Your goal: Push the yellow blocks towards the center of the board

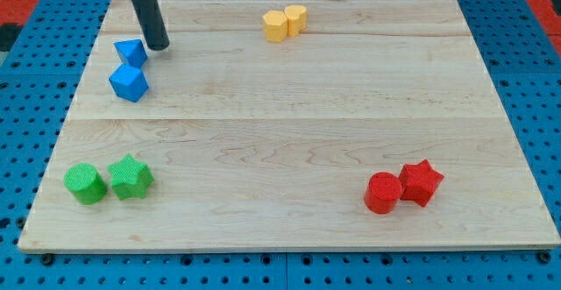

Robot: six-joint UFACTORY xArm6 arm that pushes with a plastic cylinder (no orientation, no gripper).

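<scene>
Two yellow blocks are sitting together near the top edge of the wooden board (289,106): a yellow hexagonal block (275,26) and, touching it on the view's right, a yellow heart (296,17). Measured from that pair, my tip (159,47) is resting well off to the view's left and slightly lower, with the dark rod leaning up toward the top-left and running out of view. No jaws are fitted on this rod, so nothing is being gripped. Just beside the tip, farther from the yellow pair, two blue blocks are lying: a blue block (131,53), possibly touching the rod, and a blue cube (129,83) below it. Far below the yellow pair, a green cylinder (85,184) and green star (131,177) are sitting bottom-left, a red cylinder (382,193) and red star (422,182) bottom-right.
</scene>
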